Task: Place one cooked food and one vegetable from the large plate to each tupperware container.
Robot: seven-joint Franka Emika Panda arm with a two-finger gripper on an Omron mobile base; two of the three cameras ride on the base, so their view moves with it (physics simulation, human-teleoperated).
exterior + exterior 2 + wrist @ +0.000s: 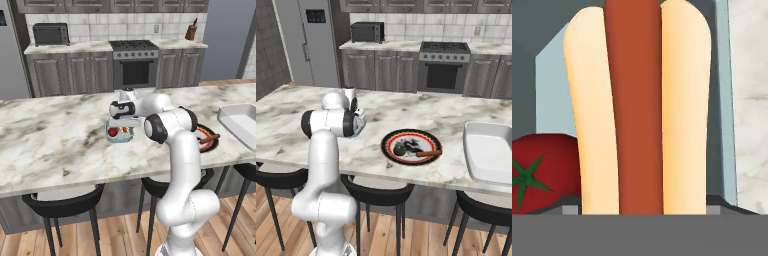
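At the left of the hand view a red tomato lies in the small pale-blue container, and just beside it a hot dog stands lengthwise over the same box. The gripper hovers over that container; whether its fingers clamp the hot dog or stand apart I cannot tell. If they let go off-centre, the bun could land on the tomato or tip over the low wall. Further right, the large plate holds a dark green vegetable and a sausage, with the white container beyond. The marble island faces grey cabinets, a stove and a toaster oven.
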